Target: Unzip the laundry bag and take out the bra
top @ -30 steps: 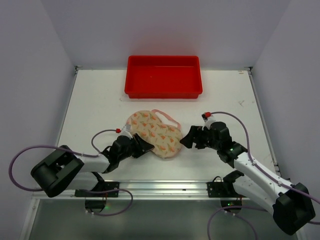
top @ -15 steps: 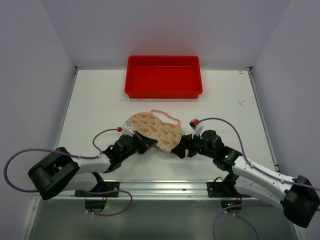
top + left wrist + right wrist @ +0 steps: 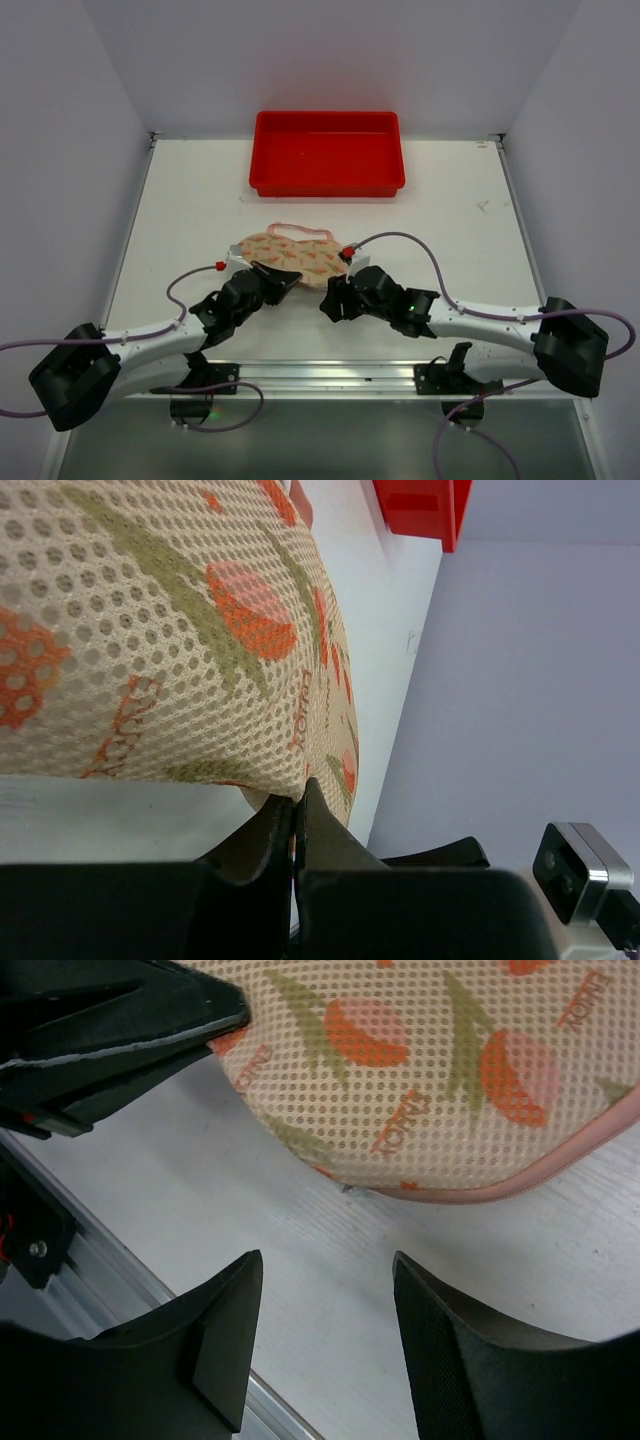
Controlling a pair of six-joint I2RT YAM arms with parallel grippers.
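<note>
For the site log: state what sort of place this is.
Probably a robot test cell in a lab: a white table boxed in by plain walls, left arm and right arm bolted to a rail at its near edge, and props, a red tray and a laundry bag.

Left arm (image 3: 150, 340): extended low over the table, reaching forward and inward from its base. Left gripper (image 3: 290, 278): fingers (image 3: 330, 845) pressed together with only a hairline gap, pinching the near edge of the laundry bag (image 3: 295, 250).

Right arm (image 3: 480, 322): extended low and nearly flat, reaching inward toward the centre. Right gripper (image 3: 330, 300): part open, fingers (image 3: 215, 1330) a moderate gap apart, nothing held between them, tips just short of the bag's edge.

The two grippers sit close together, tips angled toward each other.
</note>
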